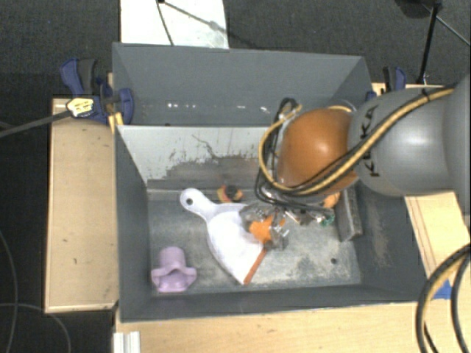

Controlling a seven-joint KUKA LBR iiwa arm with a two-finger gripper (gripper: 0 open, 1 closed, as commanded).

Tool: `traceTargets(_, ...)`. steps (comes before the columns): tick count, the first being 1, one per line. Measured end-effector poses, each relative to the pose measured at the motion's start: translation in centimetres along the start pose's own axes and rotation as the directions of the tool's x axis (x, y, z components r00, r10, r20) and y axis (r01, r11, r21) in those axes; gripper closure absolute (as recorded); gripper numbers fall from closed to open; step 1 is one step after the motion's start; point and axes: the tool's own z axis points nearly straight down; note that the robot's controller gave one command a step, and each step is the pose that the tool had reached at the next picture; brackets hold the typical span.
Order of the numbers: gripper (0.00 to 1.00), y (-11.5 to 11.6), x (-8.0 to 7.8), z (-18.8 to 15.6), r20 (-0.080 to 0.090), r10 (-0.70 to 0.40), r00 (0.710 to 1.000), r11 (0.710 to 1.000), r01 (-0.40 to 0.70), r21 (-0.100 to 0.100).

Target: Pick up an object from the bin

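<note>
**Pincer low at the edge of the white scoop**

The pincer sat low near the middle of the bin, at the right edge of a white scoop. The scoop lay flat with its round handle toward the back wall. A small orange lump showed right at the pincer's tip, touching or just beside the scoop. Whether the pincer was apart, together or clamped on that lump could not be told. A thin orange stick slanted from there toward the front wall. A purple moulded piece lay well apart, in the front-left corner.

The step in hand looked like the grasp itself. To do it well, the pincer needed to settle on one thing only, close squarely, and lift straight so the stick and scoop did not drag along.
</note>
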Motion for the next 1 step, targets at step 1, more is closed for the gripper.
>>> traceTargets(1,1.0,0.03,0.01,-0.17,0.001,0.002,1.0,1.0,-0.002,-0.001)
